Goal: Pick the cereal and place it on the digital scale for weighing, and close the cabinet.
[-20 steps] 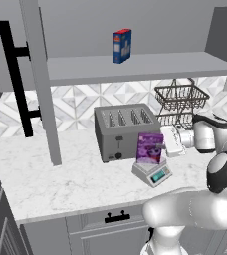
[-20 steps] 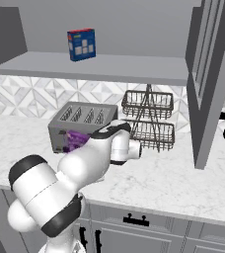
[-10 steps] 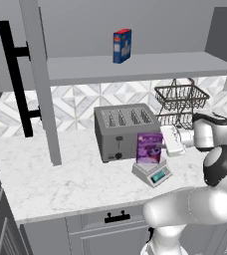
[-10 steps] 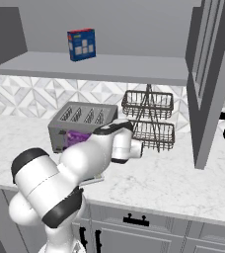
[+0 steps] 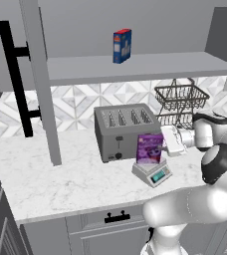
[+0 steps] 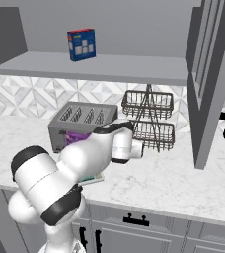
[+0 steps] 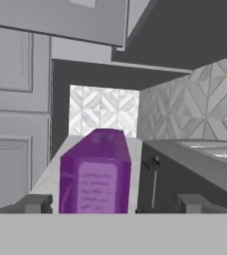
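Note:
The purple cereal box [image 5: 149,148] stands upright on the small white-grey digital scale [image 5: 153,172], just in front of the toaster. My gripper [image 5: 164,141] is at the box's right side, open. In the hand view the dark fingertips [image 7: 34,203] stand wide apart with the cereal [image 7: 95,172] between them and gaps on both sides. The arm covers most of the cereal [image 6: 75,138] and the scale [image 6: 92,179] in the right base view. The grey upper cabinet is open: its left door [image 5: 40,79] and right door [image 6: 206,74] both swing out over the counter.
A grey four-slot toaster [image 5: 123,128] stands behind the scale. A two-tier wire basket [image 5: 180,101] sits to the right by the wall. A blue box with a red top [image 5: 121,46] is on the cabinet shelf. Lower drawers with black handles [image 5: 116,215] run under the counter edge.
The jaws have gone from shut on the cereal box to wide open. The box stays upright on the scale. The arm has barely moved.

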Controlling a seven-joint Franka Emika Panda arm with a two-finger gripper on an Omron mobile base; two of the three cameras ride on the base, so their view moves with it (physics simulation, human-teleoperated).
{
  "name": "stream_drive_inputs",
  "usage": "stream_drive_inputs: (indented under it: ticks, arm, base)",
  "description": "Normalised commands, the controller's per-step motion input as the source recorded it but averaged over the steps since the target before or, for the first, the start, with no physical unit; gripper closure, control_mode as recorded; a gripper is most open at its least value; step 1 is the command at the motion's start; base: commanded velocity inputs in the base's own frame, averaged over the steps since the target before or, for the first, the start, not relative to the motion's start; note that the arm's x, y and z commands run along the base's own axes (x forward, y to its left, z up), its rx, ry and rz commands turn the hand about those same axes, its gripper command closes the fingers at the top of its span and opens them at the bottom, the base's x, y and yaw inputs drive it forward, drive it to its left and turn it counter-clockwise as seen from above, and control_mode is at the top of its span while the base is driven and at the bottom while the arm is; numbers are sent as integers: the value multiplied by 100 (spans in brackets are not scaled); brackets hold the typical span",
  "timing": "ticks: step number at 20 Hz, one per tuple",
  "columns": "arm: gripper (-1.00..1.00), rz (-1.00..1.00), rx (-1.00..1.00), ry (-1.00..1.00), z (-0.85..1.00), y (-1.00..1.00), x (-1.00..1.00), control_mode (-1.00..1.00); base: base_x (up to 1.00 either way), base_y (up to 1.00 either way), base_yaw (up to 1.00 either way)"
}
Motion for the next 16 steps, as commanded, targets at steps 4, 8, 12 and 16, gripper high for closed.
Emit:
stream_drive_inputs:
  ticks: [4,8,12,16]
  arm:
    - [-100,0,3,-9,5,-35,-22,-100]
    - [-100,0,8,-23,30,-53,-45,-100]
    - [-100,0,8,-28,49,-48,-54,-100]
    - [-100,-2,8,-26,53,-46,-48,-100]
  base:
    - [0,0,0]
    - [0,0,0]
    - [0,0,0]
    - [0,0,0]
